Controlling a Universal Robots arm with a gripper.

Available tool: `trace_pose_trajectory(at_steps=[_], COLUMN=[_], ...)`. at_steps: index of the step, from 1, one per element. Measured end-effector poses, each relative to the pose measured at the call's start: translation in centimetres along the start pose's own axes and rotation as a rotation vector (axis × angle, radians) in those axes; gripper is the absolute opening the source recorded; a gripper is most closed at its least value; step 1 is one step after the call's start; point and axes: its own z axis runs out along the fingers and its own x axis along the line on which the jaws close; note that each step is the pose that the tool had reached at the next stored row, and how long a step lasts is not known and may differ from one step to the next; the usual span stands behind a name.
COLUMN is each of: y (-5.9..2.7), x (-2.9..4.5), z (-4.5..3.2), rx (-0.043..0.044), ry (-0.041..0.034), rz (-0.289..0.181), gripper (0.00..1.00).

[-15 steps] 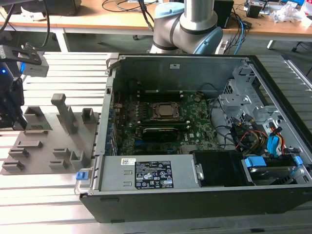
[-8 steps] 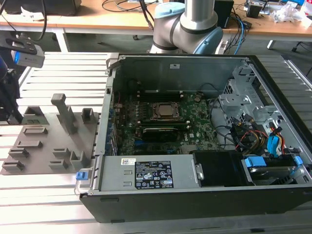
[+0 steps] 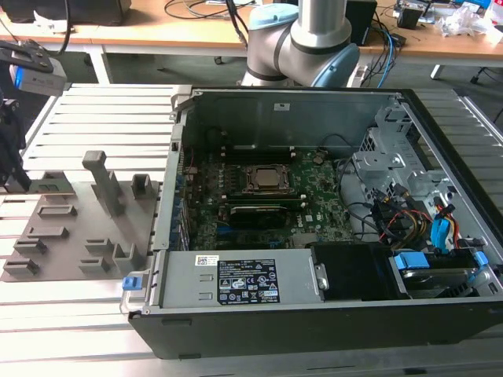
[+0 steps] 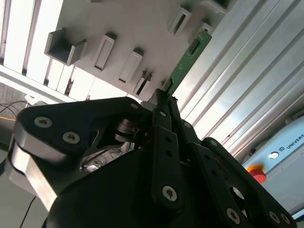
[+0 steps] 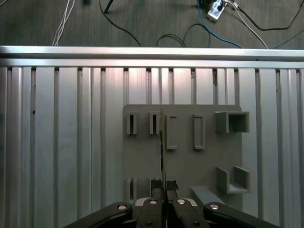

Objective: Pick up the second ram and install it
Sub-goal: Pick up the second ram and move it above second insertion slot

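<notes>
Jaws clamped tight on one end of the second ram [image 4: 186, 59], held edge-on over the grey holder plate [image 5: 190, 161] on the table [image 5: 71, 142]. Likely light, stiff, fragile: grip board edges, spare chips.

A: What sort of place is this?
B: A robotics lab — the claw [image 5: 164, 186] hangs over a slotted aluminium table [image 5: 61, 142], with a grey fixture plate [image 5: 185, 166] of holders directly beneath it.
A: What else shows it?
B: Beside that plate lies an opened computer case [image 3: 314, 330]. Past the table's edge from the claw, cables [image 5: 118, 27] trail across the floor — and a wooden workbench [image 3: 157, 35] stands behind the case.
</notes>
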Motion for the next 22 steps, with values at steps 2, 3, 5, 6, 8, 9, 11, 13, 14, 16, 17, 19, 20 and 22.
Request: trace_pose_trajectory(at_steps=[2, 3, 5, 6, 8, 9, 11, 13, 14, 16, 17, 19, 20, 22], y=[0.02, 0.04, 0.07, 0.08, 0.09, 0.10, 0.12, 0.15, 0.16, 0.16, 0.17, 0.17, 0.18, 0.19], x=[-0.02, -0.04, -0.06, -0.07, -0.09, -0.10, -0.12, -0.14, -0.15, -0.16, -0.17, -0.19, -0.20, -0.22], z=[-0.53, -1.03, -1.68, -1.95, -2.25, -2.58, -3.07, -3.67, -3.88, -4.24, -4.49, -5.03, -5.31, -5.97], rx=[0.0000, -0.0001, -0.0001, 0.0000, 0.0000, -0.0001, -0.0001, -0.0002, -0.0002, -0.0002, -0.0004, -0.0006, -0.0008, -0.0010], ry=[0.0006, 0.0012, 0.0016, 0.0018, 0.0021, 0.0025, 0.0028, 0.0033, 0.0033, 0.0034, 0.0036, 0.0040, 0.0041, 0.0043], rz=[0.000, 0.000, 0.000, 0.000, 0.000, 0.000, 0.000, 0.000, 0.000, 0.000, 0.000, 0.000, 0.000, 0.000], gripper=[0.14, 0.14, 0.14, 0.14, 0.14, 0.14, 0.14, 0.14, 0.14, 0.14, 0.14, 0.14, 0.14, 0.14])
